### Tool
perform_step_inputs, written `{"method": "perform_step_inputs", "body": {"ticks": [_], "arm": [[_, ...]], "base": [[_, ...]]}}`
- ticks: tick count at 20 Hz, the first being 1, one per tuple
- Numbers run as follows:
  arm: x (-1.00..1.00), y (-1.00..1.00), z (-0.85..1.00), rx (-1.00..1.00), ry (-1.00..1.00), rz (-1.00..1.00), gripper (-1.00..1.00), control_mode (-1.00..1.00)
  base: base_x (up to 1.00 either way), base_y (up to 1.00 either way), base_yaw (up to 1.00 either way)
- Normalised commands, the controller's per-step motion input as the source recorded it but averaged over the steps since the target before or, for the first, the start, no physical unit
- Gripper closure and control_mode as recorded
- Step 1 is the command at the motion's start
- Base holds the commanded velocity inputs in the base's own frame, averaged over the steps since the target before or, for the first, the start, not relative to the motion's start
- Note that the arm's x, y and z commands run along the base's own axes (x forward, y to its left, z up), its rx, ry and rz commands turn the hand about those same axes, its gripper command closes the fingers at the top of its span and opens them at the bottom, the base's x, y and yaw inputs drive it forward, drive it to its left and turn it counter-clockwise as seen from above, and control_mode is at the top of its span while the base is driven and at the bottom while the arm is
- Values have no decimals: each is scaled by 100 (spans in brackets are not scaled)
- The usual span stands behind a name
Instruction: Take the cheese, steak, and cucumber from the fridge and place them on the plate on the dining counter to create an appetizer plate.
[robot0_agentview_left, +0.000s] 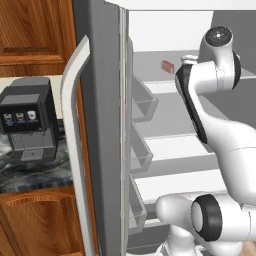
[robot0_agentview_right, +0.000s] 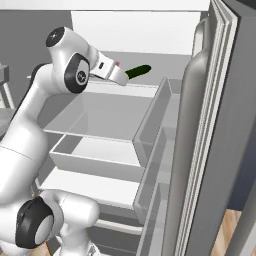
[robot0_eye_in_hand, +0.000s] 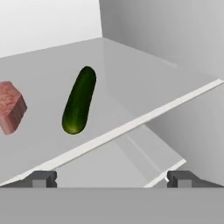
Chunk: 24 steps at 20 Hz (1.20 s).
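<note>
Fingers (robot0_eye_in_hand: 112, 178) spread wide before cucumber (robot0_eye_in_hand: 79, 100) beside steak (robot0_eye_in_hand: 10, 106).

I'm looking past the open fridge door (robot0_agentview_left: 102, 125), its curved bar handle (robot0_agentview_left: 72, 140) toward me and its grey door bins (robot0_agentview_left: 142, 155) stacked on the inner side. My white arm (robot0_agentview_left: 220, 115) reaches up into the fridge (robot0_agentview_left: 165, 30) interior. On the upper shelf (robot0_agentview_left: 155, 70) sits the steak (robot0_agentview_left: 167, 66), just left of the arm's wrist. To the left, a dark coffee machine (robot0_agentview_left: 29, 122) stands on a marbled counter (robot0_agentview_left: 30, 175) among reddish wooden cabinets (robot0_agentview_left: 32, 30).
</note>
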Motion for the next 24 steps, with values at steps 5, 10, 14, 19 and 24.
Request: {"method": "perform_step_inputs", "body": {"ticks": [5,10,14,19,24], "arm": [[42,-4,-29,-3,0,-5,-100,-100],[62,0,-10,-1,0,-10,-100,-100],[56,0,0,0,0,-10,-100,-100],[45,-7,0,0,0,-9,-100,-100],[35,-16,0,3,0,-8,-100,-100]], "base": [[0,0,0],[0,0,0],[0,0,0],[0,0,0],[0,0,0]]}}
